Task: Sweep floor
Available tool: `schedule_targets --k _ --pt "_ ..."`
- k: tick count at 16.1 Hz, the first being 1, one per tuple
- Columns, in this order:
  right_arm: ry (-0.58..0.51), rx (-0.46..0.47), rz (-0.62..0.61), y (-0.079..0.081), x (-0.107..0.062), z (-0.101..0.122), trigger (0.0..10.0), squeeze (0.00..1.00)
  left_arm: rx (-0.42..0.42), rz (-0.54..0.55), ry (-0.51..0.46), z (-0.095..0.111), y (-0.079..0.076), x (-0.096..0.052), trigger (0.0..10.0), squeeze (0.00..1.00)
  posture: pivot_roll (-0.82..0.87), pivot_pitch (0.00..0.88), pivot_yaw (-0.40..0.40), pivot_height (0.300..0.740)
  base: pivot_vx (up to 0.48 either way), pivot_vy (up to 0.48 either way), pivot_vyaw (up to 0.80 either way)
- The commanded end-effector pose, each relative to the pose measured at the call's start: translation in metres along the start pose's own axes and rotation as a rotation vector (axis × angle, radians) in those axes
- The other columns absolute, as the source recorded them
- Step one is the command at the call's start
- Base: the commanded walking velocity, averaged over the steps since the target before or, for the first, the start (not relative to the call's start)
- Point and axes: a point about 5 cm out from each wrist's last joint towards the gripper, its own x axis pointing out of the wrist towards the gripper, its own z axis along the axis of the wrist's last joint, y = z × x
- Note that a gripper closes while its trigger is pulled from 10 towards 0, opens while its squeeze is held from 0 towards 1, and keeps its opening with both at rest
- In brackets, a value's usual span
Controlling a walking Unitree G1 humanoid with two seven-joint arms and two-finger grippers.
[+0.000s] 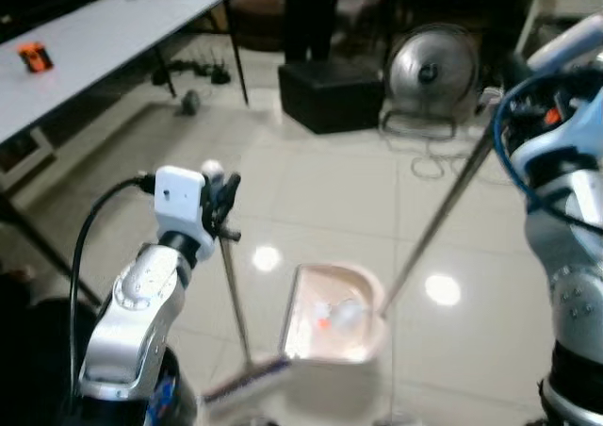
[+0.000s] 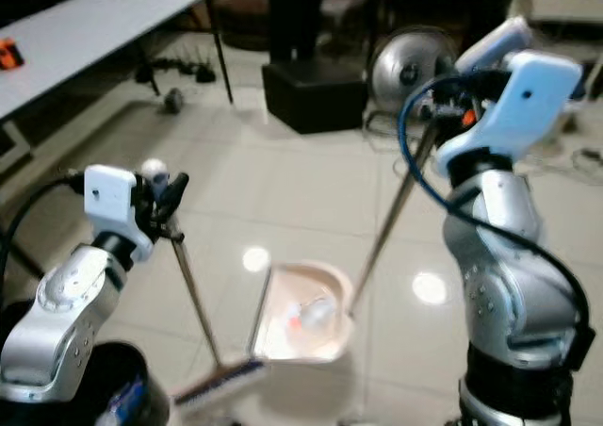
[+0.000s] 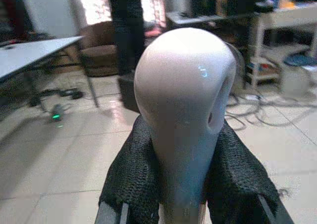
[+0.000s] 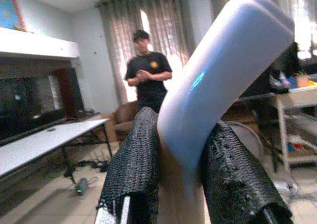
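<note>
Broom (image 1: 229,289) clamped in left gripper (image 1: 222,203) — dustpan (image 1: 334,315) handle clamped in right gripper (image 2: 468,85).

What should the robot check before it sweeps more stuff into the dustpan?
1. Left gripper shut on the broom handle: ok.
2. Right gripper shut on the dustpan handle: ok.
3. Dustpan resting on the floor: not ok.
4. Litter inside the dustpan: ok.
5. Broom head close beside the dustpan: ok.
6. More litter left on the floor: cannot tell.
</note>
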Motion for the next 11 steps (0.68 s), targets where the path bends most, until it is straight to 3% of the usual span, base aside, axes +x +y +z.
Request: schedule_targets --k 1,6,11 --pt "-0.021 0.036 0.042 0.006 0.003 0.007 10.0 0.00 0.024 0.024 -0.008 0.004 0.004 -0.003 10.0 0.00 -0.04 0.000 0.055 0.740 0.000 0.000 0.00" --pt "0.018 0.102 0.108 0.017 0.011 0.012 10.0 0.00 0.051 0.030 -0.016 0.007 0.005 -0.012 10.0 0.00 -0.01 0.000 0.036 0.740 0.000 0.000 0.00" --pt "0.019 0.143 0.126 0.023 0.016 0.015 10.0 0.00 0.065 0.027 -0.001 0.009 0.003 -0.020 10.0 0.00 0.00 0.000 0.041 0.740 0.000 0.000 0.80"
